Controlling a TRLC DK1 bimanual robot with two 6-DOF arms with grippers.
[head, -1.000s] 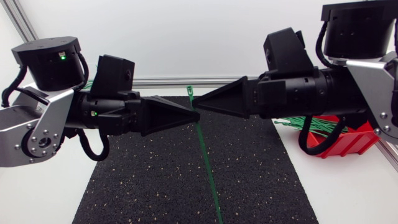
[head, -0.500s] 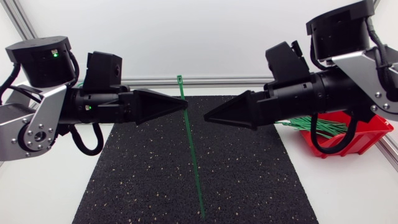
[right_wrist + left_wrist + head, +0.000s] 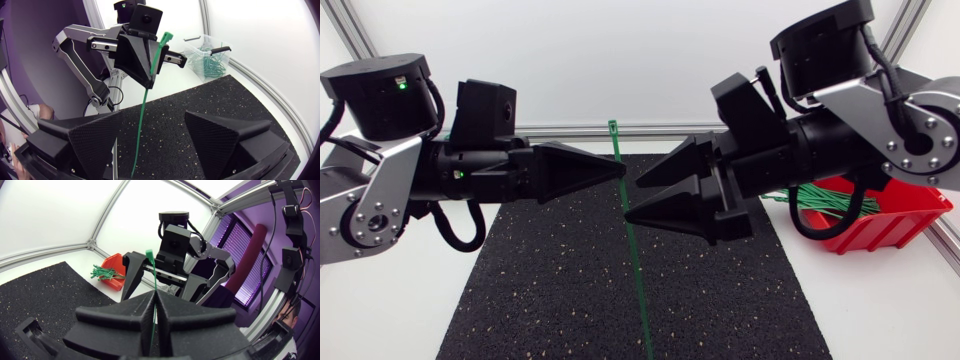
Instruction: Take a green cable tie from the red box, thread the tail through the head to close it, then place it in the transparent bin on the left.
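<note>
Left end effector [image 3: 622, 168] pinches green cable tie [image 3: 637, 280], tail cut off below; right end effector [image 3: 632, 200] spread

In the head view the green cable tie [image 3: 635, 262] runs off the lower edge, so its tail end is out of sight. A short stretch up near centre is hidden inside the left gripper [image 3: 618, 168], whose fingers press together on it. At the right, the right arm [image 3: 820, 140] covers part of the red box [image 3: 885, 222] and many of its loose ties [image 3: 835, 200]. The transparent bin [image 3: 189, 50] shows only in the right wrist view, and its green contents [image 3: 207, 65] are too small to count.
</note>
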